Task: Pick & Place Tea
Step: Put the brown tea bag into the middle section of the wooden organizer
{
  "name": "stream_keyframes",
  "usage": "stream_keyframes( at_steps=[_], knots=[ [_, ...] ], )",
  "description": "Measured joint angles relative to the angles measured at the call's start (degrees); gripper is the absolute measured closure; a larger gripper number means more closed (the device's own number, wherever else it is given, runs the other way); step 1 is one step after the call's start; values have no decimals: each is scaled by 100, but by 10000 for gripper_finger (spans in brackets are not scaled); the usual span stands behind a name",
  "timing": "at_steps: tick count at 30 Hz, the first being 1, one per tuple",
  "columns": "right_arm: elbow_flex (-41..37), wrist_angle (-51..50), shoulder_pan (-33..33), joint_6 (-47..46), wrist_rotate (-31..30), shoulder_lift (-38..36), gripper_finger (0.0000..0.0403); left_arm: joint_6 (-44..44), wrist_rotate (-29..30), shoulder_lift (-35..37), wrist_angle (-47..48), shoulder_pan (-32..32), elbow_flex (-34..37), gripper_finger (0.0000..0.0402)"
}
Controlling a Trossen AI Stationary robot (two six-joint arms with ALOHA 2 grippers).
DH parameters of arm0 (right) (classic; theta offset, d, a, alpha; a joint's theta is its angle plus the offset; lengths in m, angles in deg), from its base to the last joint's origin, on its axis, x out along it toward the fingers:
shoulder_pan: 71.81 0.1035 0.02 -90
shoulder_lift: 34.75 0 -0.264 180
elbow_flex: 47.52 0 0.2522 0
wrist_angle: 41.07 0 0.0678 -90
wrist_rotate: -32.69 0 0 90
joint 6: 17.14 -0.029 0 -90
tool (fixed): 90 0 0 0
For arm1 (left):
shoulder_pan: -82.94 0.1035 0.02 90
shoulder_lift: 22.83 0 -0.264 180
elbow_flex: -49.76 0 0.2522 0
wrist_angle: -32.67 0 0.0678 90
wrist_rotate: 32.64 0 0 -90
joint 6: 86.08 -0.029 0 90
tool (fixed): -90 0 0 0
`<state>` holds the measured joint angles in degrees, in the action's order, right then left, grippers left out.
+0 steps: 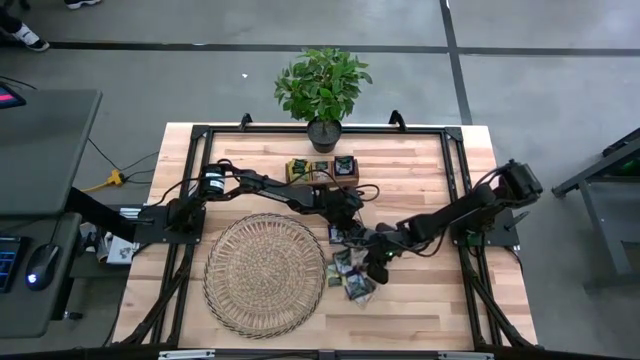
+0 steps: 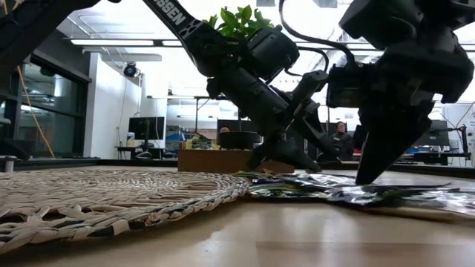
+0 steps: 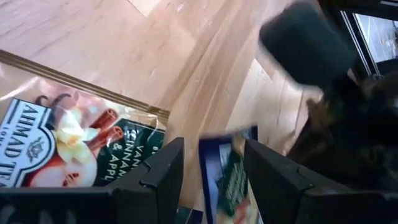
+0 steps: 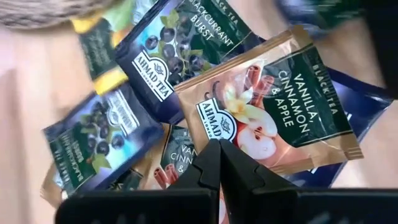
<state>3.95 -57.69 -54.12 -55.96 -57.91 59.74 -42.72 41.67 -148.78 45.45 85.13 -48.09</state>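
Hovering over tea pile, nothing gripped

Small flat square tea sachets (image 1: 352, 272) heaped on wooden table (image 1: 430, 200) just right of round wicker mat (image 1: 263, 273). Left gripper (image 3: 211, 168) fingers spread above one sachet. Right gripper (image 4: 219, 163) pressed together, tips at pile.

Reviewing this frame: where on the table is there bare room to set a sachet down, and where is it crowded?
Free: the wicker mat carries nothing, and bare wood lies between the wooden tray and the table's right edge. Crowded: the tea sachets piled right of the mat, with the left gripper and right gripper both over them.
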Motion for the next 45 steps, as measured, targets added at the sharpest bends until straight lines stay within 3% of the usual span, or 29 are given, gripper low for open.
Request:
stream_keyframes(
  at_steps=[11, 20, 45],
  knots=[
    [2, 373, 18, -223, 20, 254, 403, -143, -311, 13, 664, 1, -10, 234],
    [-4, 403, -78, -363, -443, 261, 403, -151, -575, 13, 713, -4, -8, 234],
    [-11, 444, -199, -462, -663, 263, 403, -116, -1320, -9, 688, -76, 10, 234]
  ],
)
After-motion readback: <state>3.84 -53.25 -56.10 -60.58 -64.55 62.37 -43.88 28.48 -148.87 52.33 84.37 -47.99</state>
